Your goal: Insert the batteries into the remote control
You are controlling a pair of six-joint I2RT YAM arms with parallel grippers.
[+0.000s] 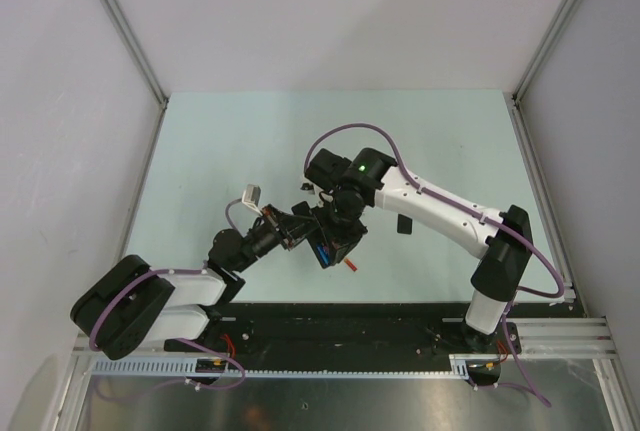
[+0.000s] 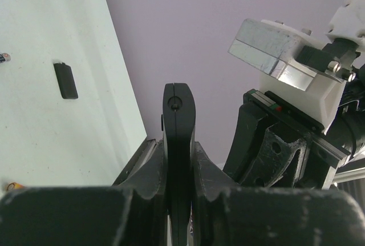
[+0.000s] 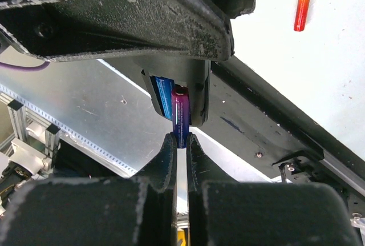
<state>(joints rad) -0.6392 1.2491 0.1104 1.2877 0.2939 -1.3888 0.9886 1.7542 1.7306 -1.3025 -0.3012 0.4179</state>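
Black matte plastic is gripped edge-on by the left gripper (image 2: pixel 179 163): the remote control (image 2: pixel 179 120) is held raised off the table (image 1: pixel 250 141), with the fingers closed tight on its two flat faces. It is carried near the middle of the table, toward the near edge, where the two grippers meet.

A dark bluish battery (image 3: pixel 181 112) is clamped between the fingers of the right gripper (image 3: pixel 181 143), and its far end is set against the remote's open compartment. A bright blue battery (image 3: pixel 162 100) is seen already lying in that compartment, just beside the held one. A red-orange battery (image 3: pixel 302 7) is left on the table, apart from both grippers. A small black cover (image 2: pixel 66 80), judged to be the compartment lid, lies flat to the right of them.

The step in hand is judged to be the seating of the second cell. For the next move, the held battery would need to be pressed endwise against its contact and tipped down into the bay while the remote is kept steady. Only then should the right fingers be eased apart. The polarity markings cannot be read.
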